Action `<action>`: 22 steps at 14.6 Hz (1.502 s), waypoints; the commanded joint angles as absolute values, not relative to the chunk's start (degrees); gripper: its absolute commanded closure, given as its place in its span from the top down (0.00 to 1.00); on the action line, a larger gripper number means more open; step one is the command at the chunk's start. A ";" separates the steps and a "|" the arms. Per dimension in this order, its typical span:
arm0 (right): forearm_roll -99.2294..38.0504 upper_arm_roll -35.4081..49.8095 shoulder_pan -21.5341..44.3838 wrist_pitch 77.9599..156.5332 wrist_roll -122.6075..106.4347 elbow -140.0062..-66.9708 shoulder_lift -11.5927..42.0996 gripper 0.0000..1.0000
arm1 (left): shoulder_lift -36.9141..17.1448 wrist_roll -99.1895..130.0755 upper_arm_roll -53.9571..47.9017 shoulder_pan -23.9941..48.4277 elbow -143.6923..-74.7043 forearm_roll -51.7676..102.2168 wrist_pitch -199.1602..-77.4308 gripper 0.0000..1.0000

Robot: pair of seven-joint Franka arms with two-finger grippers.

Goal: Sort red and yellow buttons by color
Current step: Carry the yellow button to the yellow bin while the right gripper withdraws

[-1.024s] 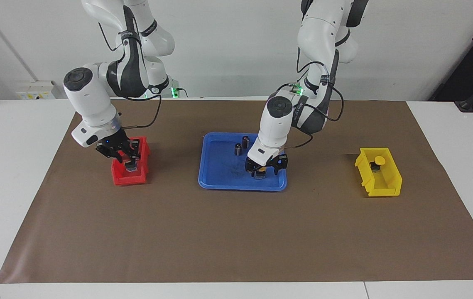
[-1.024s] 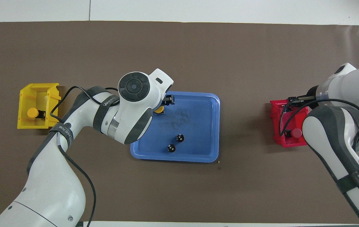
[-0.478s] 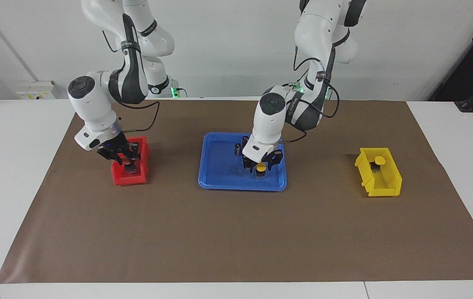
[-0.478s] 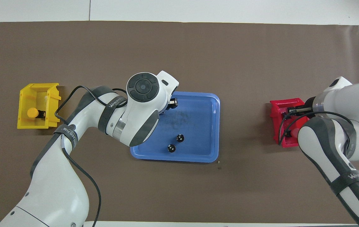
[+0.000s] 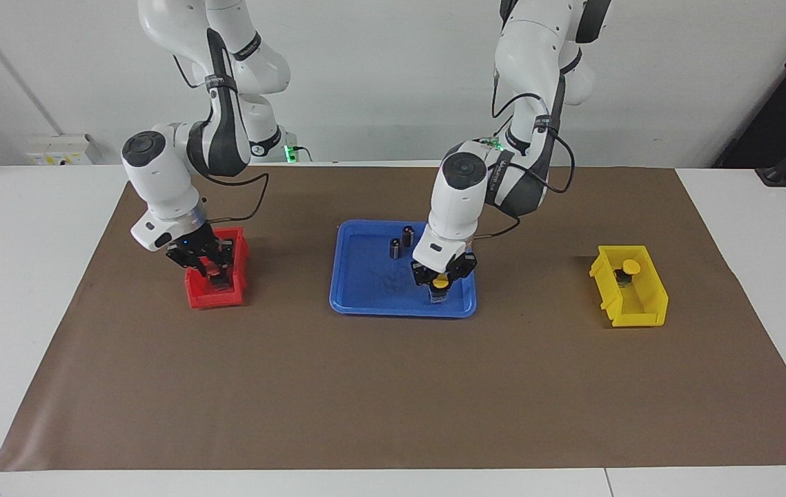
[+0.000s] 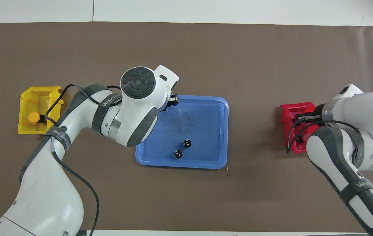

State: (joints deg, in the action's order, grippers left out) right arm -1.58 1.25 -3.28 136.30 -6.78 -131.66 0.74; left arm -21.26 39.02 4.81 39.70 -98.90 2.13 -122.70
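Observation:
My left gripper (image 5: 440,279) is low over the blue tray (image 5: 365,306) and shut on a yellow button (image 5: 440,282), at the tray's corner toward the left arm's end. In the overhead view the left arm hides that button. Another yellow button (image 5: 630,268) (image 6: 34,117) lies in the yellow bin (image 5: 641,312) (image 6: 39,92). My right gripper (image 5: 214,266) is down inside the red bin (image 5: 205,297) (image 6: 291,109), over a dark button base (image 5: 219,280). A red cap can be made out against the red bin.
Two small dark cylinders (image 5: 395,248) (image 6: 186,143) stand on the blue tray (image 6: 206,164), nearer the robots than the held button. The bins sit at either end of the brown mat, with the tray between them.
The left gripper has closed on the yellow button on the tray. The right gripper has stayed in the red bin while its wrist turned more upright.

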 commanded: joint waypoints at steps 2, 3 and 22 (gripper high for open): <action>-2.46 1.67 -4.13 133.53 -8.61 -129.57 0.00 0.70 | -15.40 34.75 4.92 33.25 -93.18 2.11 -109.01 0.01; -1.94 1.67 -3.96 130.20 -8.70 -126.77 0.78 0.72 | -14.34 30.98 4.92 29.83 -92.82 2.02 -107.16 0.02; 0.34 0.35 -7.47 79.54 -7.91 -84.46 0.09 1.00 | -12.39 -12.92 4.92 -1.32 -105.02 1.58 -118.99 0.01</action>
State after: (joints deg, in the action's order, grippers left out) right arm -0.91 -0.13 -7.02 80.97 -6.91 -86.08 -1.39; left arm -13.86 -11.35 5.25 -0.62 -100.77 1.84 -115.23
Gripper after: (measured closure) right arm 0.000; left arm 0.612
